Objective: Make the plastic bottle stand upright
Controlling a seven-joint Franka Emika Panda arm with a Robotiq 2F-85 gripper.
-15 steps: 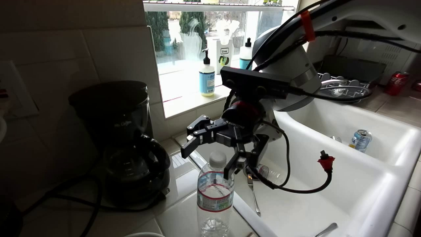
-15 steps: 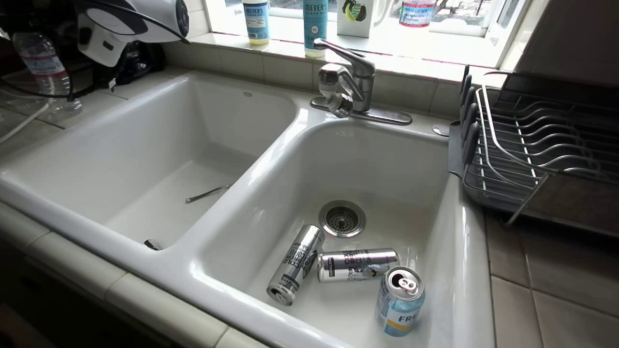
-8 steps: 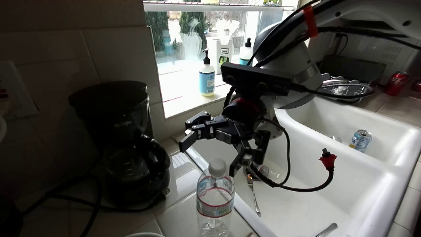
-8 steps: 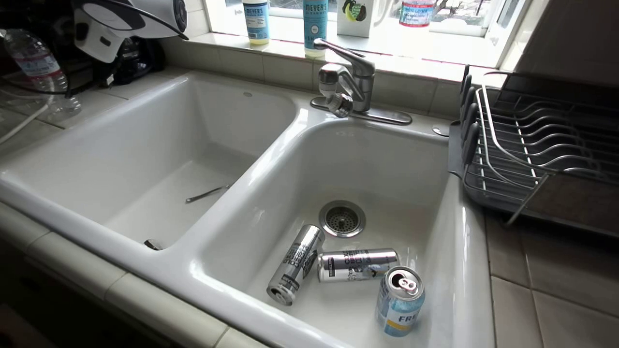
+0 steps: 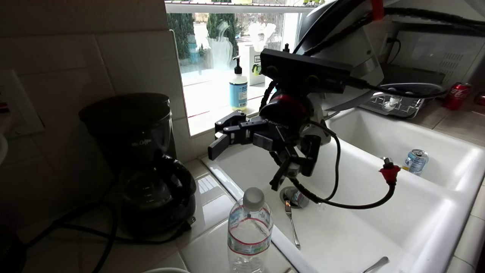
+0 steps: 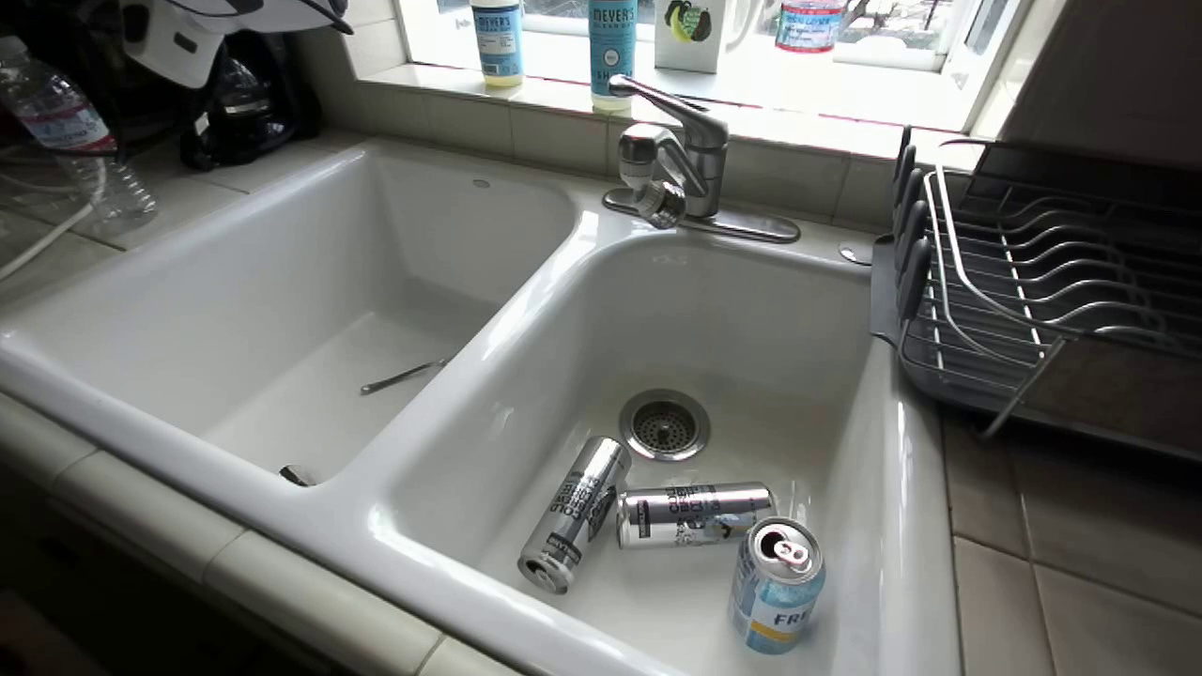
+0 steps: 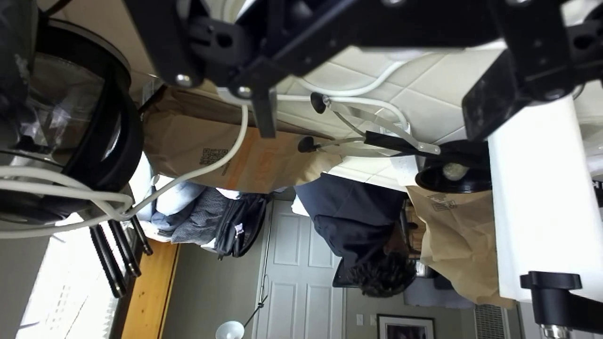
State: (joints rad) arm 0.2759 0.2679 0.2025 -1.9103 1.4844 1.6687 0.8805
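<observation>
Plastic water bottle (image 5: 249, 235), clear and ribbed, with whitish cap and pale label band edged in red. Position: bottom centre in an exterior view, cap up, base cut off by the frame edge; on white tiled counter (image 5: 206, 246), just beside the rim of a white double-basin sink (image 5: 341, 242). In an exterior view also at upper left: water bottle (image 6: 66, 127) with base on the tiles, body slanted, cap end toward the left edge of the frame.

Black two-finger gripper (image 5: 244, 168): near the centre, fingers spread wide, tips well apart. Appears higher in the frame than the cap, apart from the bottle. Wrist view agrees: black fingers (image 7: 264, 113) reach in from the top with a broad gap between. That view is upside down; brown paper bag (image 7: 212, 150) right of centre, dark-clothed person (image 7: 351, 212) below the middle.

Surroundings. Black coffee maker (image 5: 129, 121) with glass carafe (image 5: 146, 189), left half. Metal fork (image 5: 291, 222) lying in the basin nearer the bottle. Pump soap bottle (image 5: 238, 93), blue label, upper centre on the windowsill (image 5: 208, 123). In an exterior view, lower middle: silver can (image 6: 575, 516) and second silver can (image 6: 695, 514) on their sides, blue-and-white can (image 6: 778, 591) upright. Grey wire dish rack (image 6: 1052, 282) at right edge.
</observation>
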